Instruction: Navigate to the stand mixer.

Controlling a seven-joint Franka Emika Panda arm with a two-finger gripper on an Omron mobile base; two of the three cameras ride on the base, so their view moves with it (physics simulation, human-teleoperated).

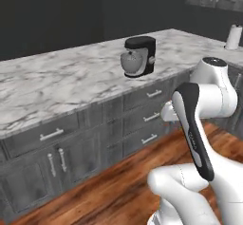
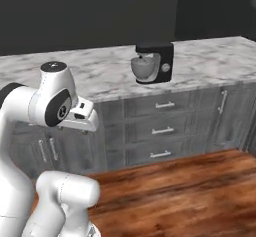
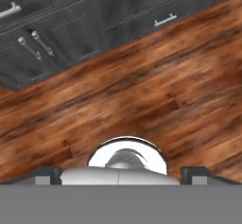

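Claw (image 3: 121, 173) points down at wood floor (image 3: 156, 95), fingertips far apart at frame bottom, open, holding nothing. Stand mixer (image 1: 139, 56) sits on marble counter (image 1: 57, 84), above drawer stack (image 2: 161, 129), ahead of arm. Paper towel roll (image 1: 233, 36) far right.

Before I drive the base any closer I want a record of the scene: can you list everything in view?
stand mixer: one, black with silver-grey bowl, on the counter near its front edge
counter: one, white-grey marble, along the wall
cabinets: dark grey, drawers and doors with silver handles, under the counter
paper towel roll: one, white, far right of the counter
floor: brown wood
arm: one, white with dark joints, folded
claw: dark fingertips wide apart, empty, pointing at the floor
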